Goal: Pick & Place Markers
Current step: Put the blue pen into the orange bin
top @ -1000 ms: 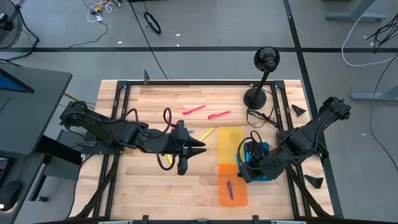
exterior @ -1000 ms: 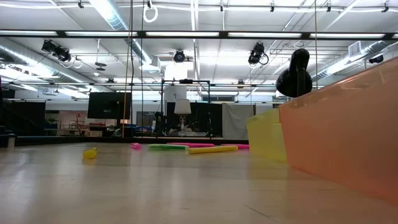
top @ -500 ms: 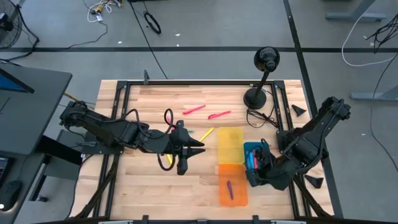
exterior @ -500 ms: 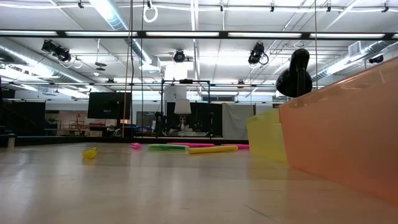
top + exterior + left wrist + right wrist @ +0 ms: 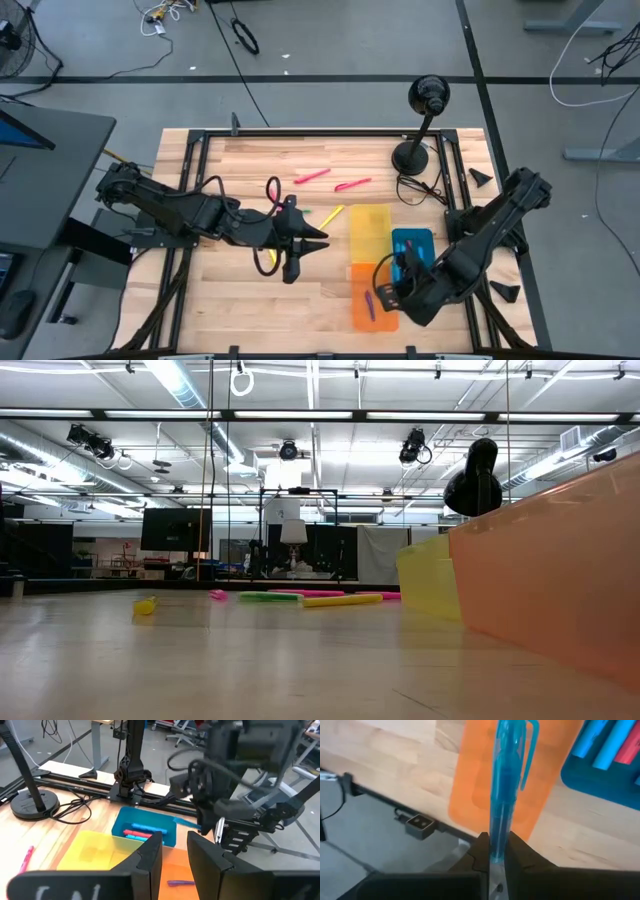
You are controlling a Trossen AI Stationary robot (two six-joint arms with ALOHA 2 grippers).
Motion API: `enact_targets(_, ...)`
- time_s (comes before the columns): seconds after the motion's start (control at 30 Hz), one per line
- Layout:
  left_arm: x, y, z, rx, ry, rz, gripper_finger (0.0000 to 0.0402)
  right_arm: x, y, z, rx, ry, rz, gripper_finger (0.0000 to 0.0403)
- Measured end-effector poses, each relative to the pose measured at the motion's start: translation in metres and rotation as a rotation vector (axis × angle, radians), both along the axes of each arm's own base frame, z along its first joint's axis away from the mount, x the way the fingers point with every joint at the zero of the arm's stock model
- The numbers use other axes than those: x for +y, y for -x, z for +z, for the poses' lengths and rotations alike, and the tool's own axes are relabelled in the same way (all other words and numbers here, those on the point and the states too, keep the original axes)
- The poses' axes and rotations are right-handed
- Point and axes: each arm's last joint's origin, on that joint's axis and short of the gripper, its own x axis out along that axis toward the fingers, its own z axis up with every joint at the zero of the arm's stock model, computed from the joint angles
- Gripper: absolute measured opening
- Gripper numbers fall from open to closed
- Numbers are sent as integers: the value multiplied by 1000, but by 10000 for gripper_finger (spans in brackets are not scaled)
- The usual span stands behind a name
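My right gripper hovers at the right edge of the orange tray, shut on a blue marker. A purple marker lies in that tray. The blue tray holds blue and red markers. My left gripper waits open over the table's middle, left of the yellow tray. Three pink markers and two yellow ones lie loose on the wood. The low view shows a green marker among them. My right gripper pinches the blue marker between its two fingers at one end. The marker sticks out sideways from the fingers, its clipped cap at the free end. It is lifted clear above the orange tray.
A black desk lamp and its cable stand at the far right corner. The three trays sit close together right of centre. A black frame runs around the table's edge. Bare wood lies on the near left.
My right arm has swung from the blue tray toward the table's near edge and a little left, ending at the orange tray's right side. The left arm has kept still.
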Motion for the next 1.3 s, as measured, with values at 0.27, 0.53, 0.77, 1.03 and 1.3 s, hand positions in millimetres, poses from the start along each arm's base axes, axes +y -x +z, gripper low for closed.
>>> enact_targets(0.27,0,0,0,-1,0,3,96,17,-18,-33,56,31,-34,21)
enact_targets(0.53,0,0,0,1,2,-5,96,26,-36,-69,144,75,-45,21)
enact_targets(0.77,0,1,-3,36,-5,-13,96,30,-47,-97,224,84,-46,21)
enact_targets(1.03,0,2,-5,53,-11,-13,96,38,-54,-123,292,71,-18,22)
enact_targets(1.3,0,2,-5,56,-14,-13,96,38,-64,-142,287,51,-2,22)
